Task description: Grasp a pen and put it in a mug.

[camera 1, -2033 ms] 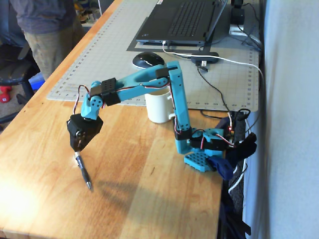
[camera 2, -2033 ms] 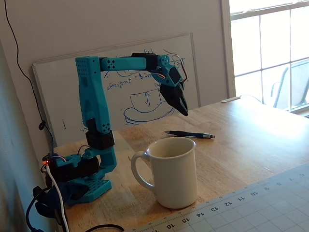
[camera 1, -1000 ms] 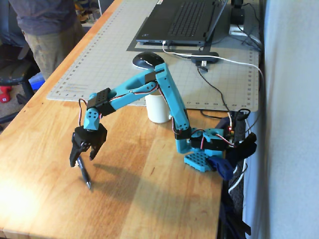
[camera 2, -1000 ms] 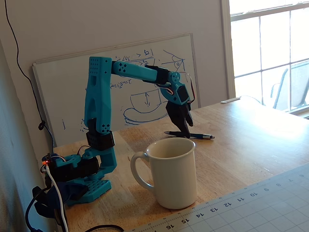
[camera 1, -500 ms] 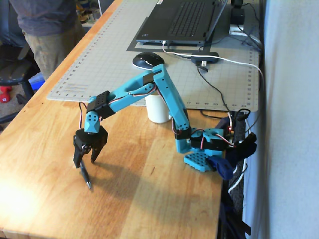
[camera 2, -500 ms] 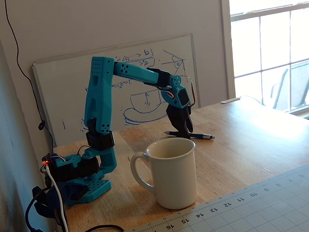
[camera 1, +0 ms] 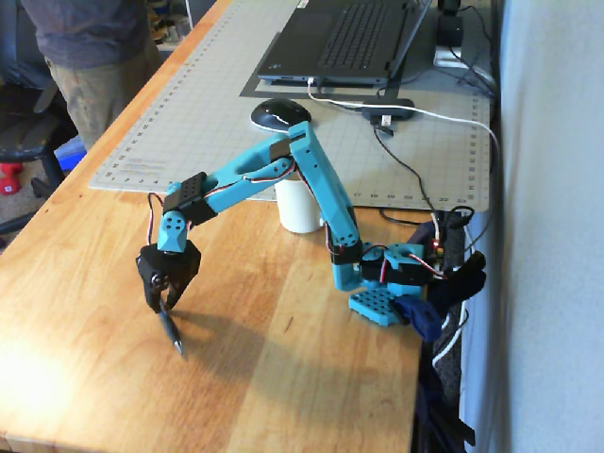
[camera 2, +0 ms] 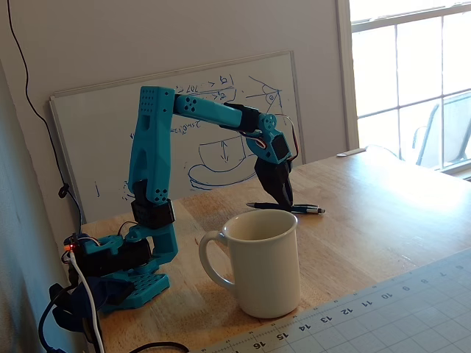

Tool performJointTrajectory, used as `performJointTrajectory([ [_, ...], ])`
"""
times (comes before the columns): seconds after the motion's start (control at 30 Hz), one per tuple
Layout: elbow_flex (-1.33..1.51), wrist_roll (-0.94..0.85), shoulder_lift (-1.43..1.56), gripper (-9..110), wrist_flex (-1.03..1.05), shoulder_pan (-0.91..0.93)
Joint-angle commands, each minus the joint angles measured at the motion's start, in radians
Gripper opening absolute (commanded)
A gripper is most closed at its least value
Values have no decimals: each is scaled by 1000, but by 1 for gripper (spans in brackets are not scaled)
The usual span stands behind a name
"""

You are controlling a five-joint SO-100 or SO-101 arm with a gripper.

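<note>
The dark pen (camera 1: 174, 332) lies flat on the wooden table (camera 1: 85, 311); it also shows in the other fixed view (camera 2: 305, 209), with a silvery end pointing right. My gripper (camera 1: 162, 300) is down at the tabletop over the pen's middle, its black jaws a little apart on either side of the pen, which rests on the wood. In the other fixed view the gripper (camera 2: 282, 203) stands on the pen behind the mug. The white mug (camera 1: 299, 206) stands upright by the arm's base, partly hidden by the upper arm. It is near and empty in the other view (camera 2: 261, 265), handle to the left.
A cutting mat (camera 1: 198, 104) covers the far table, with a computer mouse (camera 1: 279, 114) and a laptop (camera 1: 340, 42) on it. Cables (camera 1: 415, 179) run to the arm's base (camera 1: 377, 302) at the table's right edge. A person (camera 1: 90, 57) stands at far left. A whiteboard (camera 2: 184, 125) leans on the wall.
</note>
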Motion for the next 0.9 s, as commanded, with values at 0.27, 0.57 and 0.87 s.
performJointTrajectory([
  [0.27, 106, -8, 360, 1, -18, 40],
  [0.57, 402, -8, 686, 1, -391, 64],
  [0.87, 618, -123, 996, 1, -653, 178],
])
